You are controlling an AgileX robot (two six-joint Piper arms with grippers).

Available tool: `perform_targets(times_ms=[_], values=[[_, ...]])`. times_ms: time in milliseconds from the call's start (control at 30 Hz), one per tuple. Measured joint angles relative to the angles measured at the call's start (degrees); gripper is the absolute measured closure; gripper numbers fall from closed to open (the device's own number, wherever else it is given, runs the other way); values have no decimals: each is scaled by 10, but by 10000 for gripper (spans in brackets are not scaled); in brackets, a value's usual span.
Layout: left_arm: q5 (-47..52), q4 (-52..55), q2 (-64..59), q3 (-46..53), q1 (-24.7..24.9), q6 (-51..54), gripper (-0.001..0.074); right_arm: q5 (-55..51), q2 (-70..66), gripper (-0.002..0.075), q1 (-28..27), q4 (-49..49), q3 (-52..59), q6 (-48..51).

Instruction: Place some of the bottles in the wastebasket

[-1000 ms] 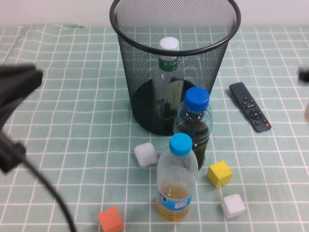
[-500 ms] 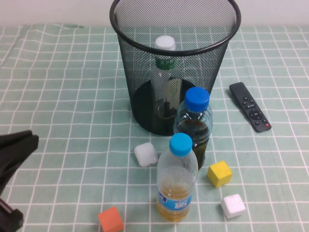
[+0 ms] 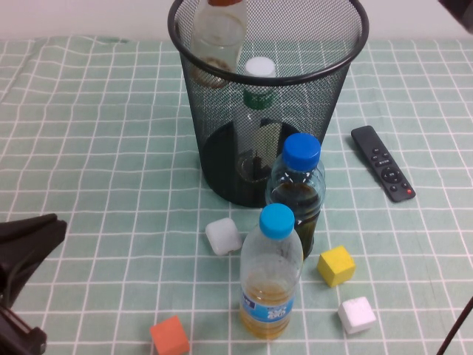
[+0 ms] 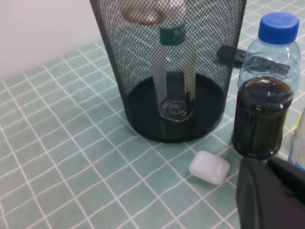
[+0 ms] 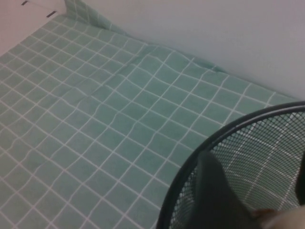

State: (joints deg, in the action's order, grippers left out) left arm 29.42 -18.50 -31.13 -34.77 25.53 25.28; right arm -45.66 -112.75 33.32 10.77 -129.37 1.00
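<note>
The black mesh wastebasket (image 3: 222, 155) stands at the table's back centre. The white-capped bottle with a green neck label (image 3: 259, 89) stands upright inside it and also shows through the mesh in the left wrist view (image 4: 174, 36). The squat brown-tinted bottle (image 3: 216, 37) hangs at rim height on the basket's left inner side. My right gripper (image 5: 255, 162) is over the basket rim (image 5: 190, 176), letting go of that bottle's top (image 5: 276, 220). In the high view only a bit of the right arm (image 3: 458, 11) shows. My left gripper (image 3: 44, 229) is raised at the front left, shut and empty (image 4: 267, 164).
Two blue-capped bottles (image 3: 299, 196) (image 3: 272, 274) stand in front of the basket. A white cube (image 3: 223, 237), a yellow cube (image 3: 336, 265), another white cube (image 3: 357, 315) and an orange cube (image 3: 170, 336) lie around them. A black remote (image 3: 382, 173) lies to the right.
The brown-tinted bottle has come into view at the basket's rim. My left gripper has pulled back from the upper left to the front-left corner.
</note>
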Motion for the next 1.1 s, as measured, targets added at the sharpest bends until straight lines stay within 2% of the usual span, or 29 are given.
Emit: perform_targets(times_ms=[133,200,300,367,467,533,667,800,933,1100], values=[[-2,0,0,1,0,-1,738,-14,-7,312,0,-9,-2,-2],[-3,0,1,2,0,-1,738,-36,-7,305,0,-26,-2,-10],[-21,-1,17,15,0,-1,738,-78,0,365,0,-61,-2,-25],[-46,-2,42,36,0,-1,738,-107,12,447,0,-75,-2,-29],[-74,-7,104,73,0,-2,738,-150,39,625,0,-91,-3,-33],[-82,-18,148,97,0,-4,738,-182,60,685,0,-99,-3,-38],[-85,-34,245,143,0,-6,739,-242,93,718,11,-136,-3,-57],[-89,-39,316,186,0,-21,739,-265,146,727,59,-244,25,-94],[-86,-43,319,219,0,-26,739,-265,236,727,129,-332,114,-147],[-162,-46,320,297,1,-27,739,-242,392,727,208,-385,287,-224]])
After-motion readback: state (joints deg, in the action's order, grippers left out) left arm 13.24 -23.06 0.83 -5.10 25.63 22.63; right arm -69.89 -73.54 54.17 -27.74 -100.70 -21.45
